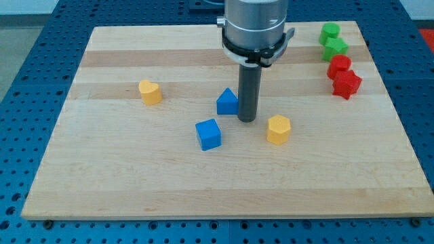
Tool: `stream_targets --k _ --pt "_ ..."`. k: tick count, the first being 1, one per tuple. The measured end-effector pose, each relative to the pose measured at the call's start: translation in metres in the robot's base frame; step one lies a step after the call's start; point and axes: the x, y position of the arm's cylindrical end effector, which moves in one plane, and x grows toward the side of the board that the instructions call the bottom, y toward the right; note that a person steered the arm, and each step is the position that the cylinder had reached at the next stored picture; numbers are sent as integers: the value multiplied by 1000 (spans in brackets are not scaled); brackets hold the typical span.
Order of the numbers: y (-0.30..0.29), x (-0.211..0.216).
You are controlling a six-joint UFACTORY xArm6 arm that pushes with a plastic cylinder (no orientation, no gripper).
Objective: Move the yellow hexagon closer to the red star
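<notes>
Your tip [247, 120] sits tight beside the blue triangle [228, 102] at its nine o'clock, the blue cube [209, 133] near at seven. The yellow hexagon [278, 129] is just off at four o'clock. From there toward the red star [347, 84] at two o'clock, bare board [380, 169], nothing between.

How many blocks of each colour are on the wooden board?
Yellow: 2, a yellow hexagon block and a yellow heart-like block
Blue: 2, a blue cube and a blue triangle block
Green: 2
Red: 2
Total: 8
</notes>
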Motion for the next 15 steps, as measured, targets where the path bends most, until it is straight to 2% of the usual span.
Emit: stream_targets --k 2,7,15 --pt "1 38" --pt "120 36" --pt "120 -1"
